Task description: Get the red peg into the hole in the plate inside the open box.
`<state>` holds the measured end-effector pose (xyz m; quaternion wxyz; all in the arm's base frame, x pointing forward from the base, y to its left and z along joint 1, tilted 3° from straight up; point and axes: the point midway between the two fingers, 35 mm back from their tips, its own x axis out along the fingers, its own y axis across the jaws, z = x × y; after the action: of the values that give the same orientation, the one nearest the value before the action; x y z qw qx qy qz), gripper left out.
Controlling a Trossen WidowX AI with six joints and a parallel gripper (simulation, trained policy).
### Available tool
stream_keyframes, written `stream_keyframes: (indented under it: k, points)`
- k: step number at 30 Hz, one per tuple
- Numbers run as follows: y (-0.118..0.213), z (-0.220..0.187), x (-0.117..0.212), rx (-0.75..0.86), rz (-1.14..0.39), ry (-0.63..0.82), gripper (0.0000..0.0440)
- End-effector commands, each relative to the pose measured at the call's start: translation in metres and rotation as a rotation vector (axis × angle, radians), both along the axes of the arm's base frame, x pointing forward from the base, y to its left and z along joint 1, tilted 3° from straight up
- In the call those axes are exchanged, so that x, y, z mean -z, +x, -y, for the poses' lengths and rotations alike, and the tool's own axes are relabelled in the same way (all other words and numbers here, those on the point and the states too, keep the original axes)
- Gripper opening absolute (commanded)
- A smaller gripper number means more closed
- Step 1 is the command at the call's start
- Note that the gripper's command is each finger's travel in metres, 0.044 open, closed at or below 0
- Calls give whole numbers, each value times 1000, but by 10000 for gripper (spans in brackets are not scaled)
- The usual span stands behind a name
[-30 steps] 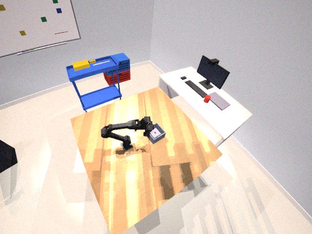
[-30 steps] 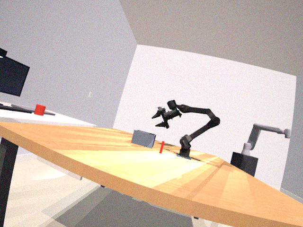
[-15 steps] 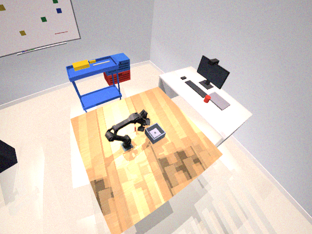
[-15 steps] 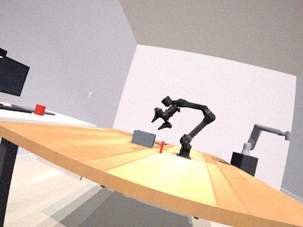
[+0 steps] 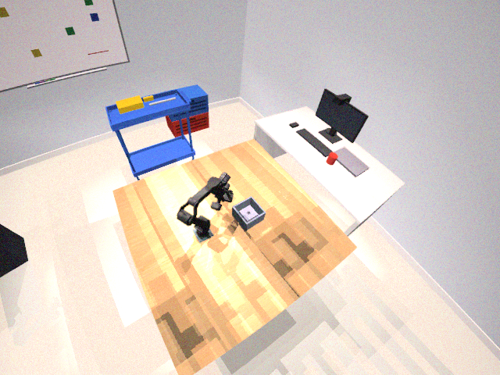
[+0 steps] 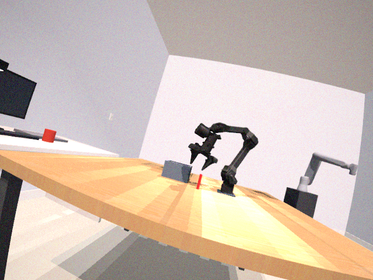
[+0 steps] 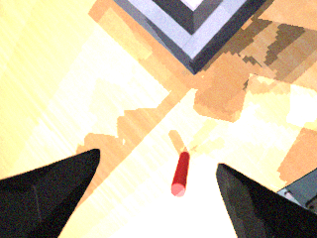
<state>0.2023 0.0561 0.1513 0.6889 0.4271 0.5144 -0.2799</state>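
Spread wide at the gripper (image 5: 223, 201) (image 6: 196, 166) (image 7: 158, 162), with nothing held or touched. Below the fingertips, upright on the table (image 5: 250, 262) (image 6: 168, 195) (image 7: 50, 99) and outside the box (image 5: 242, 221) (image 6: 176, 171) (image 7: 190, 45): the red peg (image 6: 199, 181) (image 7: 180, 174), hidden in the top view. In the wrist view, bare wood between peg and box corner at twelve o'clock; open gaps toward the fingers at nine and three, narrower at three; at four, near the picture's edge, the base plate (image 5: 198, 237) (image 6: 221, 191) (image 7: 303, 190).

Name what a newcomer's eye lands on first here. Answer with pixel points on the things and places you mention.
Likely the black arm (image 5: 197, 198) (image 6: 240, 156), bent over the wooden table (image 5: 250, 278) (image 6: 180, 217), its gripper (image 6: 196, 166) (image 7: 158, 162) open above the upright red peg (image 6: 199, 181) (image 7: 181, 174). Next, the open grey box (image 5: 245, 223) (image 6: 176, 171) (image 7: 190, 57) beside the peg, then the blue cart (image 5: 149, 119) behind the table in the top view.
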Motion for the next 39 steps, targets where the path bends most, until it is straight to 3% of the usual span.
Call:
stream_keyframes:
  k: [1,16,19,33,39]
  points:
    - [-5,-7,12,9,-35,-10,413]
    - [-6,-27,74,25,-53,-9,428]
    - [-7,-27,83,43,-64,-5,370]
    - [-16,-27,90,46,-153,41,8]
    - [-7,-16,75,18,-86,-15,0]
